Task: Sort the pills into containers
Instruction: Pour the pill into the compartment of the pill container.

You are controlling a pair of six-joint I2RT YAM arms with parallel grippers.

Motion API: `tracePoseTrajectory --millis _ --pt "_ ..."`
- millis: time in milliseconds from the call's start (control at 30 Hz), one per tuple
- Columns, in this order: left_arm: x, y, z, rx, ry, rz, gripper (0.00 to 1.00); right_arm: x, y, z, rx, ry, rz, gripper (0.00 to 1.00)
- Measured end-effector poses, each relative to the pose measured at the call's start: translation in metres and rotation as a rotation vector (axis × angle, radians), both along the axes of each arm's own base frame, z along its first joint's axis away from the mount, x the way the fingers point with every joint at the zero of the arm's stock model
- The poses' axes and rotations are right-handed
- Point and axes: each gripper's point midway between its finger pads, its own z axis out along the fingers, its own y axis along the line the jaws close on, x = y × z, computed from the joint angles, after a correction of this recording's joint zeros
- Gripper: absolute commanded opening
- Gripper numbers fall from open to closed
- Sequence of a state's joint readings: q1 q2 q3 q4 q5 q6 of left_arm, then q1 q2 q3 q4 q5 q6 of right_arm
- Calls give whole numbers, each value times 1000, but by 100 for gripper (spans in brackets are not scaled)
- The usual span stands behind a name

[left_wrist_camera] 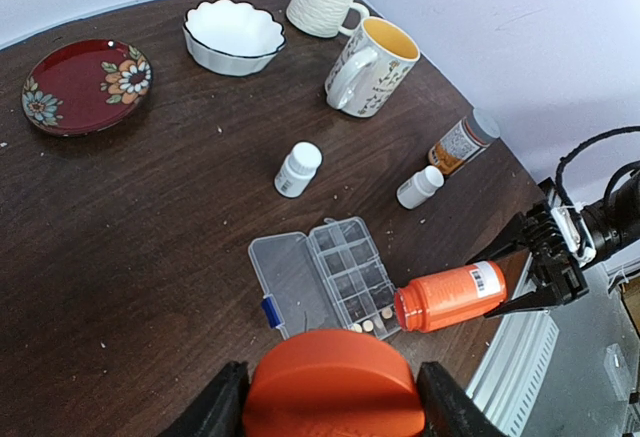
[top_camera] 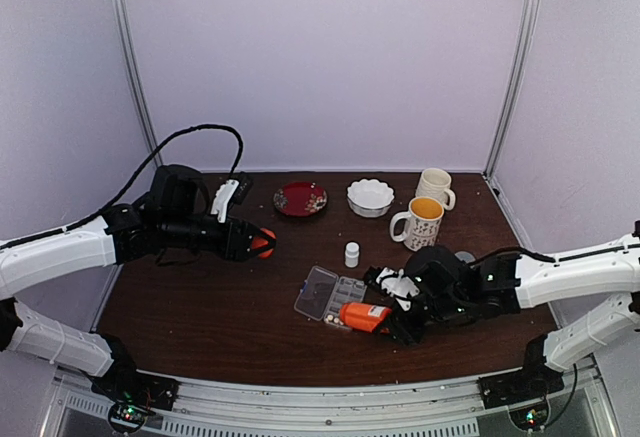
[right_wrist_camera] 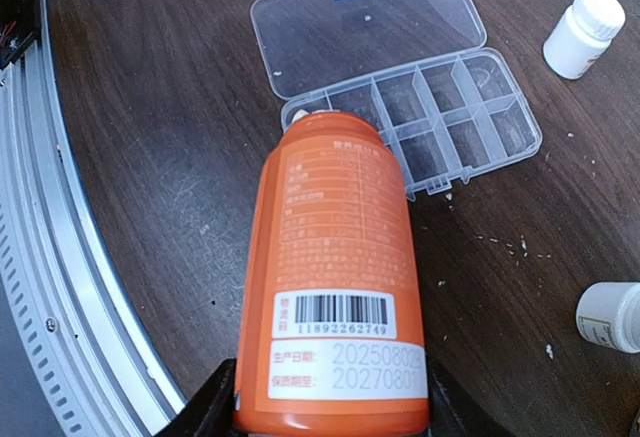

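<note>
The clear pill box lies flat in the middle of the brown table. Its long side runs from near to far, tipped a little. Its lid is open and lies flat on the left side. The cells sit in two rows along the box.

A few tiny pale pills lie in the cells at the near end. The other cells look bare.

The right claw is closed around the bottom of an orange bottle. The bottle lies on its side, long way going left to right. Its open mouth points left and sits at the near end of the box, right by the pills.

The left claw is closed around an orange cap. It hangs above the table, well to the left of the box and a bit farther back.

A small white bottle stands just behind the box.
</note>
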State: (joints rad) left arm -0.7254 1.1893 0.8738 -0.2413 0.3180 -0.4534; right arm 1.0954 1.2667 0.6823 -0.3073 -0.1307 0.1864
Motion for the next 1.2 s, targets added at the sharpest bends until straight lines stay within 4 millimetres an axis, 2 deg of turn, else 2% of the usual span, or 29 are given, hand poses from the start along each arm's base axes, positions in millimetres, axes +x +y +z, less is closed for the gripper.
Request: tracePoseTrajectory --millis 533,800,1067,1200 --pt "0 0 0 0 0 0 0 -1 -1 15 72 -33 1 0" --pt "0 0 0 -1 0 0 0 -3 -5 14 102 -48 -1 0" --pt "-2 -1 1 -10 12 -8 0 -8 -16 17 218 -111 -5 0" --pt "-5 -3 1 -20 25 -16 0 -7 -16 28 309 -160 -7 0"
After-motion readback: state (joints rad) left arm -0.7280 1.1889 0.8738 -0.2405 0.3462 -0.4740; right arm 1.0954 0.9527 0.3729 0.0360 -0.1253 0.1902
